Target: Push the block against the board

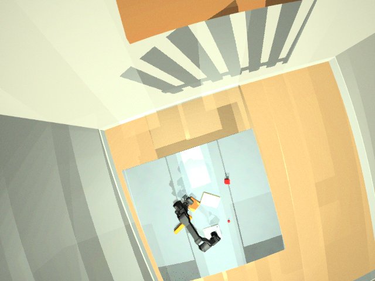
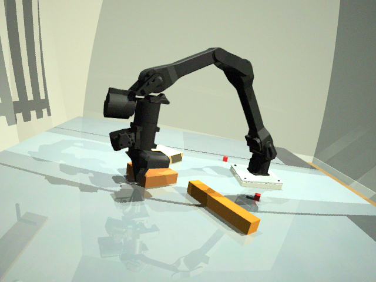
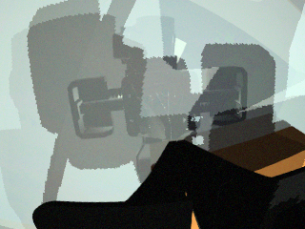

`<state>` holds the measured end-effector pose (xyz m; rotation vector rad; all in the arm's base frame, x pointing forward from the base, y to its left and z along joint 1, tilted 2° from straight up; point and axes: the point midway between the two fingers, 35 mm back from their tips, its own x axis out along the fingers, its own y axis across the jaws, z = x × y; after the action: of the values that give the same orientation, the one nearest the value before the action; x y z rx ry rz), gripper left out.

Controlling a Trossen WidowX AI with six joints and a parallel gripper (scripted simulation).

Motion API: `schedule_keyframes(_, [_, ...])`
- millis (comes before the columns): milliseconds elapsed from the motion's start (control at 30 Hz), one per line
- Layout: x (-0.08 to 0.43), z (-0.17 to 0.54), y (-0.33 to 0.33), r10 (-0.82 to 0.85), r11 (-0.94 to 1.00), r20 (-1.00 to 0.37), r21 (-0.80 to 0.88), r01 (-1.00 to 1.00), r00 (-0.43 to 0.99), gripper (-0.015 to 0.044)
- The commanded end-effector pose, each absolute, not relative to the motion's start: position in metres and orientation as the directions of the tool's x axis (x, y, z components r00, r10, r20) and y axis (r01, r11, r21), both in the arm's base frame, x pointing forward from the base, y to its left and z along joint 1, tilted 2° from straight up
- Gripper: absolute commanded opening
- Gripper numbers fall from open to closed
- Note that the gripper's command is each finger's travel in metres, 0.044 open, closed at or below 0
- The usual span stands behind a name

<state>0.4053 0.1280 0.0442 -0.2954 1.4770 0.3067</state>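
The orange square block lies flat on the table. The long yellow-orange board lies apart from it, with a gap between them; the arm covers part of the board in the top view. My gripper is shut and empty. It points down, its tips low by the table at the block's far side from the board. Whether the tips touch the block I cannot tell.
A flat cream-white block lies close to the orange block's other side; whether they touch is unclear. Two small red cubes lie farther off, one near my white base plate.
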Motion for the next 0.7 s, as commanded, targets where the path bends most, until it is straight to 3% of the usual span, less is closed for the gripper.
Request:
schedule_keyframes(0, [0.400,0.042,0.124,0.014,0.924,-0.998,-0.010,-0.382,0.060,0.0000])
schedule_keyframes(667, [0.385,0.040,0.115,0.013,0.924,-0.998,-0.011,-0.382,0.059,0.0000])
